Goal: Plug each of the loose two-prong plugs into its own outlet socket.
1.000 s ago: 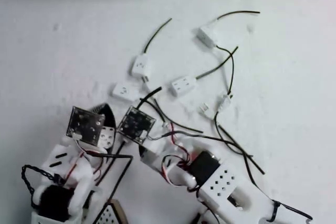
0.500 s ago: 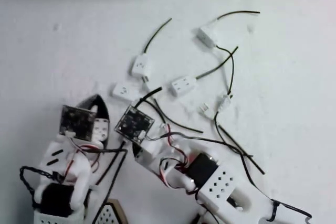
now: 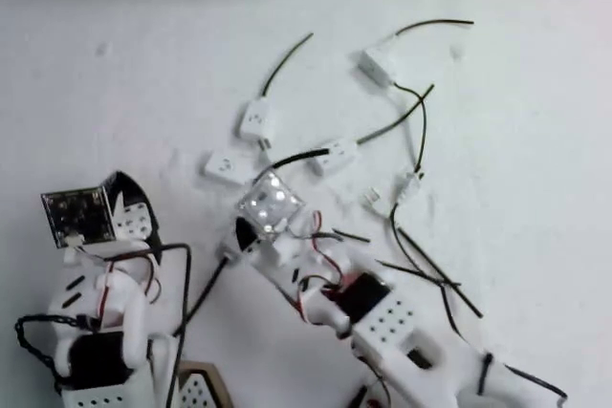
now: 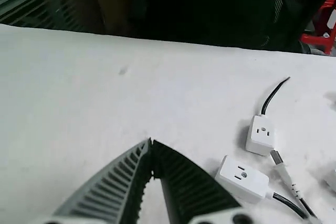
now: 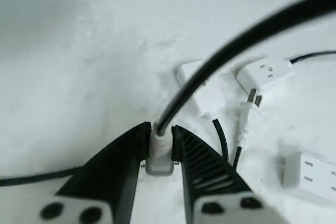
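The white desk point(image 3: 115, 64) carries scattered white sockets and black cords. At the left, the left pincer point(image 4: 152, 163) has its ribbed fingers pressed together with nothing between them, its tip over bare desk. To its right lie two single sockets, a nearer socket point(image 3: 225, 167) and a farther socket point(image 3: 255, 121), with a loose plug point(image 4: 280, 163) between them. Next, the right pincer point(image 5: 160, 132) is clamped on a two-prong plug point(image 5: 159, 156), whose black cord point(image 5: 236, 40) rises away. Further right lie a multi-slot outlet point(image 3: 335, 155), a small white plug point(image 3: 375, 200) and a last socket point(image 3: 378, 66).
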